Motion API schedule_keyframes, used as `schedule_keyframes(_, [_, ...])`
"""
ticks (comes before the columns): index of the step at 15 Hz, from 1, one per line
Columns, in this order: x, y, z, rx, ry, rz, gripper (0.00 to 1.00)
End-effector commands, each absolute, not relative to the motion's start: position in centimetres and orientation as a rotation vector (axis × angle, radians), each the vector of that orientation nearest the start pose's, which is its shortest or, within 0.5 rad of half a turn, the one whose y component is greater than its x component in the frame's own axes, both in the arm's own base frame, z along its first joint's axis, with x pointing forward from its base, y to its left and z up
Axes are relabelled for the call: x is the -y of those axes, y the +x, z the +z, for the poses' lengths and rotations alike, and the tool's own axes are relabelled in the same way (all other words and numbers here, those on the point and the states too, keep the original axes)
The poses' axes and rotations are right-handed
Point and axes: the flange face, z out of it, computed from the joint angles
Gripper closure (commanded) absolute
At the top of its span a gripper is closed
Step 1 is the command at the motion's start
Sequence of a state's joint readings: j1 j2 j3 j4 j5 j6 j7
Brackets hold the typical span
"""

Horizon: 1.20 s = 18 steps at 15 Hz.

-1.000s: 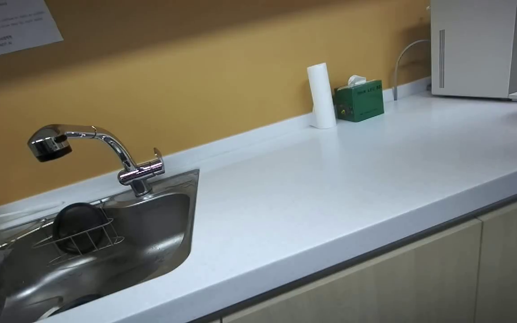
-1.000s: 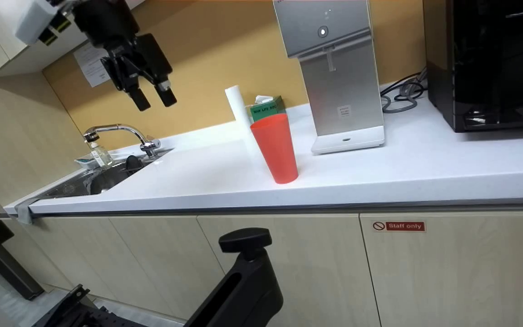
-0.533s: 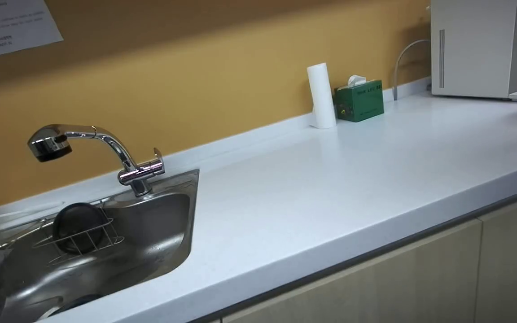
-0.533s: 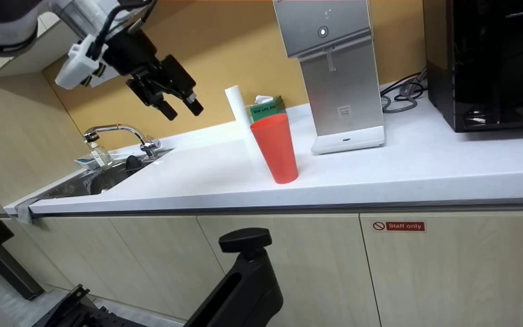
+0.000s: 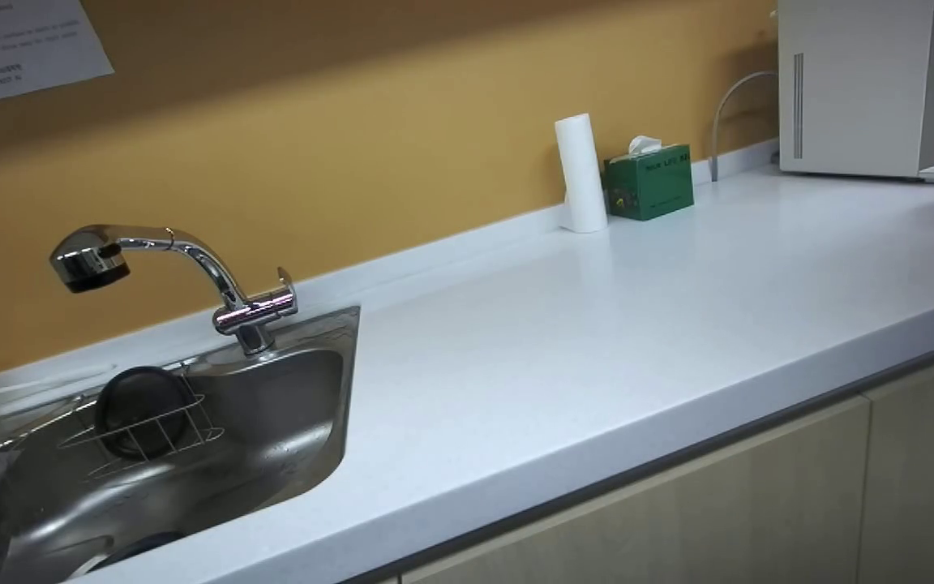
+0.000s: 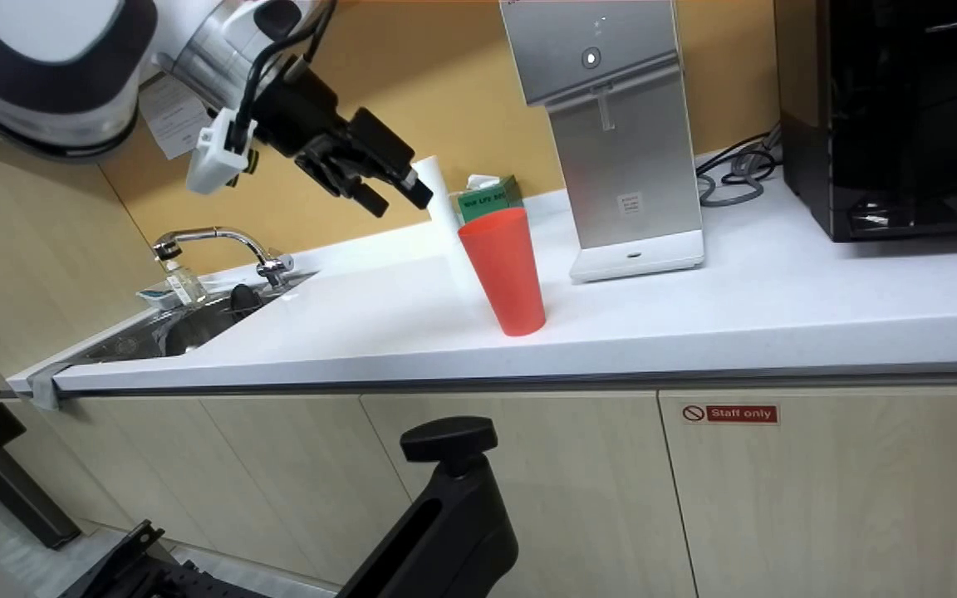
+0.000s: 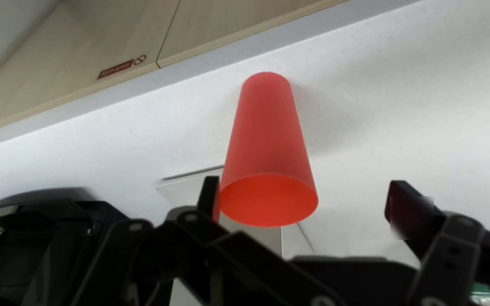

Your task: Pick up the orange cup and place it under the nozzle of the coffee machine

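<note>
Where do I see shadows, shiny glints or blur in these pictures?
In an exterior view: glints on the chrome faucet, a shadow across the upper yellow wall, blurred print on the notice; in the wrist view: a soft shadow beside the orange cup, a smeared patch over one black finger.

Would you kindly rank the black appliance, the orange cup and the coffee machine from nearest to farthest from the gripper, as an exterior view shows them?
1. Orange cup: lower than the gripper, to its right in the picture.
2. Coffee machine: further right, behind the cup.
3. Black appliance: far right, beyond the coffee machine.
</note>
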<state>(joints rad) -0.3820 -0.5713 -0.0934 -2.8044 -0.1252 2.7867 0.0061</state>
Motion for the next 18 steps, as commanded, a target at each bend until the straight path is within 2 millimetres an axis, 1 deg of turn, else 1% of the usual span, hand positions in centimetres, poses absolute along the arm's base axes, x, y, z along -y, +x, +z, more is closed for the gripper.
schedule_keyframes(1, [17.6, 34.9, 39.8, -0.707, -3.124, -0.767, 0.0])
schedule_keyframes(3, [17.6, 35.1, 38.3, -0.727, -3.122, -0.686, 0.0])
schedule_keyframes(4, [17.8, 34.8, 39.4, -0.661, -3.134, -0.729, 0.0])
schedule_keyframes(5, [17.8, 34.9, 38.8, -0.658, -3.137, -0.708, 0.0])
schedule_keyframes(6, [17.9, 35.0, 38.7, -0.656, -3.138, -0.704, 0.0])
schedule_keyframes(10, [17.9, 35.0, 39.1, -0.656, -3.136, -0.717, 0.0])
schedule_keyframes(11, [18.0, 35.2, 38.9, -0.659, -3.132, -0.742, 0.0])
schedule_keyframes(15, [18.0, 36.4, 37.4, -0.649, -3.086, -0.832, 0.0])
schedule_keyframes(18, [18.1, 37.0, 35.8, -0.662, -3.066, -0.861, 0.0])
